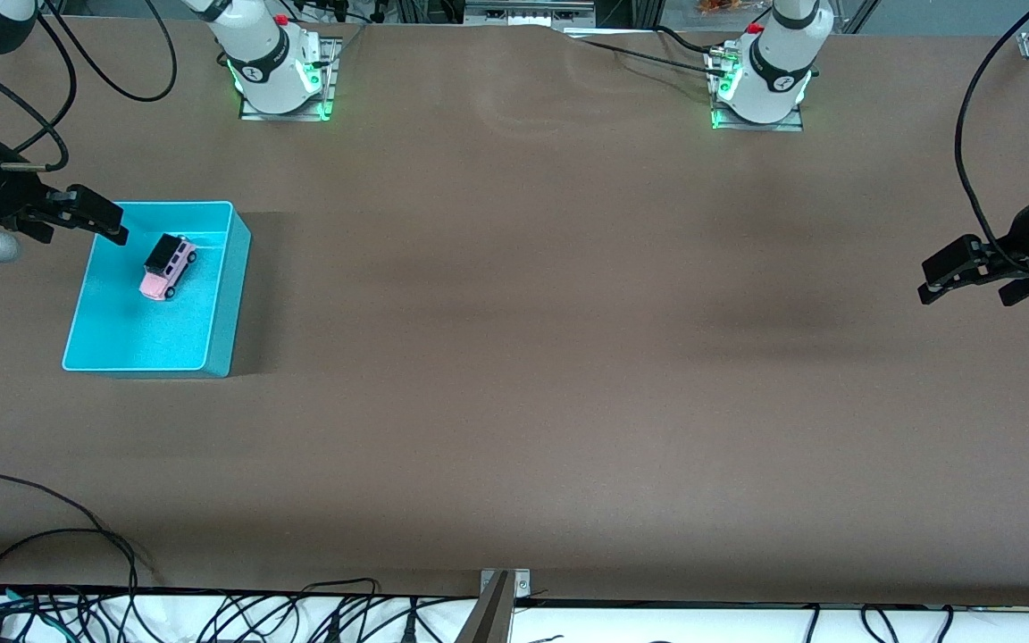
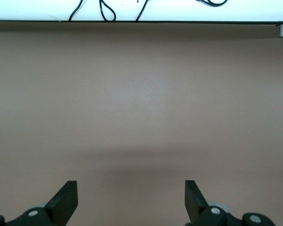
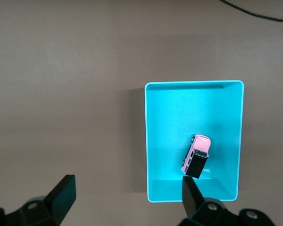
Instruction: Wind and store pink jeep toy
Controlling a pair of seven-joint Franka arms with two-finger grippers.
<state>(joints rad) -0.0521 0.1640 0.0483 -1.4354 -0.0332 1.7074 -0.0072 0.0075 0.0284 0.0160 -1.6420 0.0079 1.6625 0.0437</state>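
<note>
While both arms hang wide-open and empty, the right tool (image 1: 90,217) hovers over the bin's (image 1: 227,295) edge; the jeep (image 1: 168,266) sits inside. Only the left tool's (image 2: 131,201) wrist view shows bare counter (image 2: 141,103).

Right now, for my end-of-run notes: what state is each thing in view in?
pink jeep toy: upright on its wheels inside the bin, held by nothing.
turquoise bin: open-topped, resting on the table toward the right arm's end.
right gripper: fingers open, empty, over the bin's edge.
left gripper: fingers open, empty, waiting over bare table at the left arm's end.
</note>
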